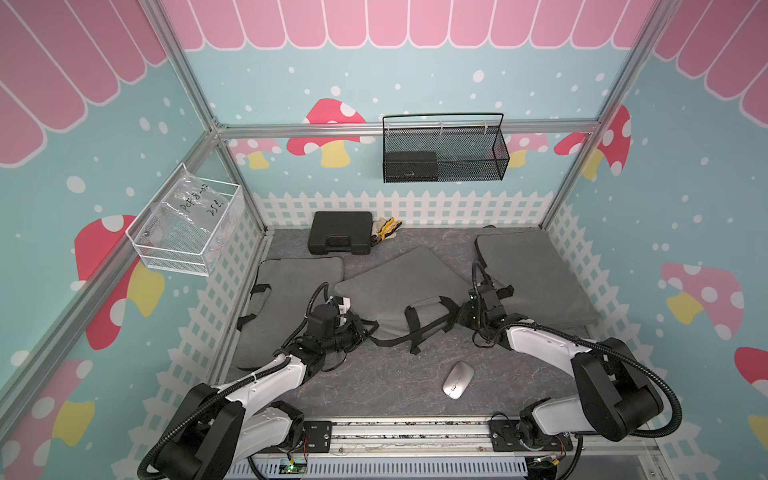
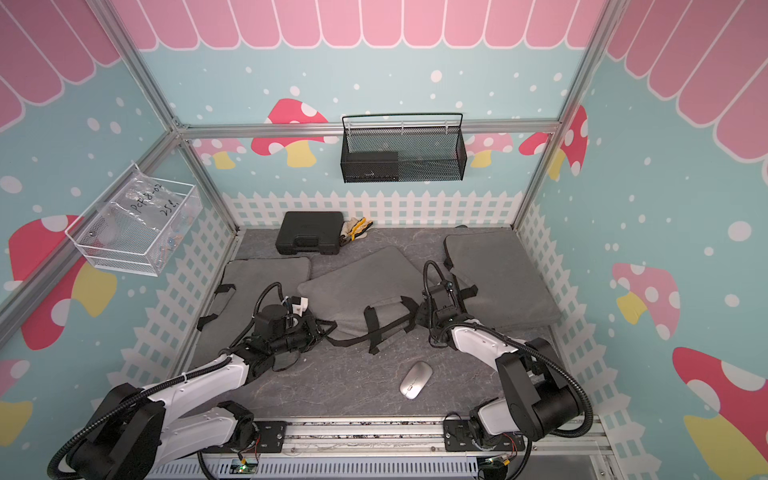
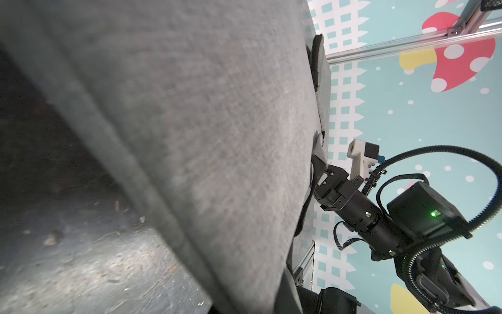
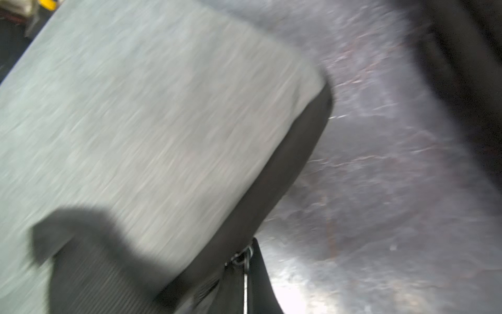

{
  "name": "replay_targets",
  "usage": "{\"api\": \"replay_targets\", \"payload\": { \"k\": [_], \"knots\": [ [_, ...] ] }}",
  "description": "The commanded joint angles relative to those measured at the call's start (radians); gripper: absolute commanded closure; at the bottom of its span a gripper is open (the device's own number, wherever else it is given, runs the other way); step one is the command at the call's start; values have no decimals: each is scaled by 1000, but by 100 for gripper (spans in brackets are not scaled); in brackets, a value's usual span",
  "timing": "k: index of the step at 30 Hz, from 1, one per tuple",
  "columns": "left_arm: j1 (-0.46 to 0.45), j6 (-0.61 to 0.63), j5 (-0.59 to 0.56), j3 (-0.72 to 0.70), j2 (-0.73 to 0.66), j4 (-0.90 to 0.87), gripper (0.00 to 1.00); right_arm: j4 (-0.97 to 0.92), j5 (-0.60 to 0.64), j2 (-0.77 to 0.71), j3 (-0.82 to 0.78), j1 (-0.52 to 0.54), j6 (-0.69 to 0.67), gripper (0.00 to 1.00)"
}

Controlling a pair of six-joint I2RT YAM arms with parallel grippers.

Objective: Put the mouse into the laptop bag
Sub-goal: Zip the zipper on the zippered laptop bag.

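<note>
Two end effectors, one bag: in both top views the middle laptop bag (image 1: 399, 278) (image 2: 357, 276) is caught from either side. The left end effector (image 1: 362, 327) (image 2: 321, 328) is clenched on its near left corner, close to the black strap (image 1: 412, 328) that trails onto the counter (image 1: 353, 386). The right end effector (image 1: 462, 311) (image 2: 419, 312) is clenched on the near right corner. The left wrist view catches the right end effector (image 3: 322, 180) biting the bag's edge, with the grey underside raised off the counter and shadow beneath. The right wrist view is blurred, though the bag's dark-trimmed corner and a zip pull (image 4: 244, 255) show.

And the mouse (image 1: 458, 380) (image 2: 415, 379)? It is silver and sits alone on the bare counter, outside the bag and near the front edge. It lies in front of the bag, between the two arms, nearer the right arm, and well apart from both end effectors. Two other grey bags (image 1: 291, 291) (image 1: 536, 274) flank the middle one.
</note>
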Motion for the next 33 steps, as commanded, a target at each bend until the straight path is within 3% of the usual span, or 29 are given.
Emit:
{"api": "replay_targets", "payload": {
  "k": [1,12,21,22,25,26,30,31,33],
  "knots": [
    [91,45,-111,9,-24,30,100,-74,157,-13,-32,-82,1,100],
    [219,113,-40,135,65,-67,100,-58,147,-100,-99,-198,-2,100],
    [216,132,-22,307,231,-117,100,-30,81,-175,-130,-151,-74,100],
    [211,137,-37,343,256,-163,95,-35,85,-189,-128,-136,-74,100],
    [203,153,-118,432,304,-300,39,-41,106,-227,-133,-78,-72,100],
    [201,153,-138,443,307,-314,26,-47,115,-236,-130,-57,-70,100],
    [194,166,-248,483,269,-404,12,-65,141,-233,-107,28,-57,100],
    [186,175,-279,501,250,-443,2,-68,140,-227,-102,43,-50,100],
    [168,193,-317,535,219,-520,0,-68,136,-218,-94,72,-40,100]
  ]
}}
